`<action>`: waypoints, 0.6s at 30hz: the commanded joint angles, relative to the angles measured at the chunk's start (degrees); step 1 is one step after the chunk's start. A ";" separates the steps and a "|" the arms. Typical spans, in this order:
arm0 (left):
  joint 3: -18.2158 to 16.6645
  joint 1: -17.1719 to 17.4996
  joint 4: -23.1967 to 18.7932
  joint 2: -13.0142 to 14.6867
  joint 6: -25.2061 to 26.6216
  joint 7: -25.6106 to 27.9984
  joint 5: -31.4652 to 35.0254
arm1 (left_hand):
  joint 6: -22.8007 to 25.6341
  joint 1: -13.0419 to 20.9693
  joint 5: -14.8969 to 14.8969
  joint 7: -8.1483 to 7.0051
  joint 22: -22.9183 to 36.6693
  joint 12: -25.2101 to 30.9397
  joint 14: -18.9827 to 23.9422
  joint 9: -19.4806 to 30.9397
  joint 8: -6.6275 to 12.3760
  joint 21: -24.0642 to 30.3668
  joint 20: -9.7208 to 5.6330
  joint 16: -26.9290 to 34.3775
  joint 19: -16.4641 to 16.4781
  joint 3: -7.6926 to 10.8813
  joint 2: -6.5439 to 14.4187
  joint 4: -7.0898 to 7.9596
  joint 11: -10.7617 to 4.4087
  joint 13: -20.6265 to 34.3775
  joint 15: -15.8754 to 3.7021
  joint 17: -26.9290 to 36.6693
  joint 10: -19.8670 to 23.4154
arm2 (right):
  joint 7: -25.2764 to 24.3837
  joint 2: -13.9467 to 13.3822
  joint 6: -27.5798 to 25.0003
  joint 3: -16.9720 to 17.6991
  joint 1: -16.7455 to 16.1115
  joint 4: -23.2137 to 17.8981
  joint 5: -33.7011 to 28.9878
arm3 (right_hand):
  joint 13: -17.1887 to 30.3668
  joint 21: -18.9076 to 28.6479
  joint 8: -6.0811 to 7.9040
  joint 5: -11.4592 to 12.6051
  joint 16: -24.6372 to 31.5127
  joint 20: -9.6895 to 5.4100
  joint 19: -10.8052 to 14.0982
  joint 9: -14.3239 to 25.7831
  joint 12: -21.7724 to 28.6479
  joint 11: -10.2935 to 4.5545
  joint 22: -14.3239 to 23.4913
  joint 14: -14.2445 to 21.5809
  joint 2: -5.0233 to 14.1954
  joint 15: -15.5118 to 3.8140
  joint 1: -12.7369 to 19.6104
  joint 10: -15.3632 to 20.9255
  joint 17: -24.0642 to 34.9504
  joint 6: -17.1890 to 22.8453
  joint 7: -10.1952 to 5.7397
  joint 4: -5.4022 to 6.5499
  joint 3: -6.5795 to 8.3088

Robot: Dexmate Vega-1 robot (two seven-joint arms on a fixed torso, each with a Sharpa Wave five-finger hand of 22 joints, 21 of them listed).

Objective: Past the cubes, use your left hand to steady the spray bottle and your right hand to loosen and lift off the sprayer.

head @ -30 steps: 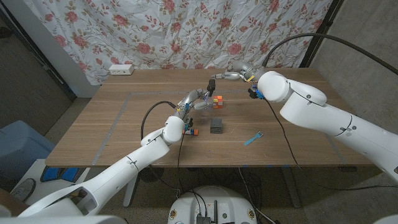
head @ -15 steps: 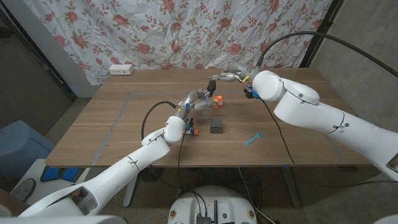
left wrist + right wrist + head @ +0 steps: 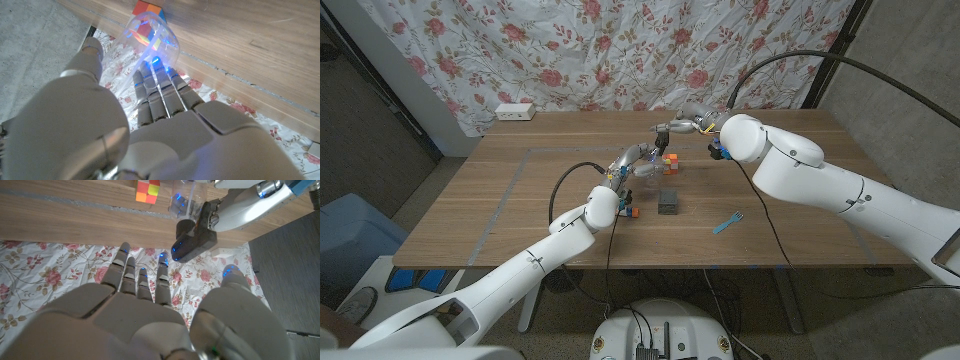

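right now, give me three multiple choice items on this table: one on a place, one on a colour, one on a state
1. Where does the dark grey cube lie?
A) against the curtain
B) nearer the robot than the multicoloured cube
C) on top of a power strip

2. What colour is the flat strip on the wooden table?
A) blue
B) yellow
C) pink

3. What is the left hand doing?
A) resting apart from everything
B) holding the grey cube
C) gripping the clear plastic spray bottle

Answers: 1 B, the head view shows it on the robot's side of the colourful cube. 2 A, the strip is plainly blue. 3 C, the left wrist view shows its fingers around the bottle.
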 commanded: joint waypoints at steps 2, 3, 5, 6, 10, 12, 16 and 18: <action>0.20 -0.02 -0.07 0.04 -0.69 -0.26 0.16 | 7.33 -1.51 -0.08 -2.25 0.22 -0.14 0.66 0.09 0.25 -0.03 -2.93 -0.12 0.55 1.42 8.74 1.19 -3.68 0.31 -6.66 0.07 4.32 | 0.01 0.41 -3.08 -3.81 2.07 -0.56 -2.08 | 0.20 -0.02 -0.20 -0.20 -0.26 0.10 -0.10 0.34 -0.13 0.12 0.04 -0.22 0.24 0.26 0.08 -0.36 -0.04 -0.51 0.25 -0.45 0.13; 0.20 0.04 -0.10 0.09 -0.95 -0.26 0.14 | 7.30 -1.54 -0.08 -2.21 0.22 -0.15 0.71 0.09 0.24 -0.02 -2.94 -0.11 0.56 1.41 8.72 1.19 -3.72 0.32 -6.65 0.07 4.30 | -0.04 0.36 -2.91 -3.81 2.04 -0.55 -2.02 | 0.20 -0.02 -0.24 -0.21 -0.27 0.09 -0.11 0.35 -0.12 0.13 0.04 -0.22 0.24 0.26 0.13 -0.37 -0.05 -0.64 0.22 -0.52 0.15; 0.14 0.18 -0.25 0.08 -0.90 -0.17 0.14 | 7.38 -1.59 -0.09 -2.20 0.22 -0.15 0.72 0.09 0.26 -0.02 -2.95 -0.11 0.56 1.41 8.71 1.20 -3.71 0.33 -6.61 0.07 4.33 | 0.25 0.35 -3.02 -4.15 2.34 -0.46 -2.03 | 0.21 -0.02 -0.24 -0.21 -0.29 0.08 -0.13 0.36 -0.11 0.12 0.03 -0.23 0.25 0.26 0.20 -0.37 -0.06 -0.68 0.23 -0.59 0.19; 0.13 0.24 -0.30 0.10 -0.96 -0.13 0.16 | 7.46 -1.63 -0.10 -2.17 0.22 -0.19 0.71 0.09 0.29 -0.02 -2.93 -0.11 0.56 1.40 8.75 1.24 -3.69 0.34 -6.60 0.10 4.26 | 0.27 0.36 -2.80 -4.11 2.33 -0.34 -1.89 | 0.21 -0.02 -0.24 -0.19 -0.30 0.07 -0.14 0.38 -0.09 0.12 0.03 -0.24 0.28 0.25 0.28 -0.37 -0.06 -0.72 0.23 -0.67 0.23; 0.04 0.42 -0.30 0.08 -1.19 0.11 0.17 | 7.48 -1.74 -0.10 -2.18 0.22 -0.19 0.79 0.09 0.30 -0.01 -2.91 -0.15 0.59 1.42 8.70 1.24 -3.73 0.36 -6.61 0.04 4.33 | 0.60 0.59 -2.93 -4.81 2.97 0.15 -2.10 | 0.23 0.05 -0.05 0.21 -0.46 -0.03 -0.16 0.57 0.02 0.10 0.00 -0.32 0.87 0.21 1.97 -0.50 -0.17 -0.85 0.18 -2.00 1.12; -0.02 0.51 -0.30 0.02 -1.16 0.21 0.13 | 7.45 -1.80 -0.10 -2.18 0.22 -0.21 0.74 0.08 0.28 -0.02 -2.92 -0.18 0.58 1.45 8.80 1.29 -3.72 0.37 -6.61 0.06 4.33 | 0.65 0.73 -2.78 -4.72 2.95 0.39 -1.83 | 0.24 0.06 -0.04 0.27 -0.48 -0.03 -0.15 0.60 0.04 0.10 0.00 -0.32 0.96 0.20 2.24 -0.52 -0.19 -0.91 0.16 -2.22 1.27; -0.06 0.69 -0.52 -0.07 -0.62 0.27 0.10 | 7.47 -1.92 -0.12 -2.19 0.22 -0.21 0.79 0.08 0.28 -0.02 -2.91 -0.18 0.58 1.42 8.78 1.30 -3.74 0.40 -6.60 0.09 4.42 | 0.75 0.94 -3.31 -5.14 3.25 0.54 -1.93 | 0.26 0.13 0.17 0.42 -0.55 -0.05 -0.05 0.74 0.17 0.10 -0.01 -0.28 1.32 0.20 3.43 -0.43 -0.26 -0.79 -0.08 -3.16 1.86; -0.06 0.78 -0.72 -0.12 -0.15 0.37 0.21 | 7.46 -2.00 -0.12 -2.18 0.22 -0.21 0.82 0.07 0.27 -0.03 -2.90 -0.22 0.58 1.46 8.80 1.32 -3.72 0.41 -6.63 0.06 4.46 | 0.66 1.03 -3.54 -5.27 3.34 0.57 -1.95 | 0.27 0.16 0.31 0.45 -0.59 -0.06 0.01 0.82 0.24 0.10 -0.01 -0.27 1.53 0.18 4.24 -0.37 -0.31 -0.69 -0.11 -3.80 2.25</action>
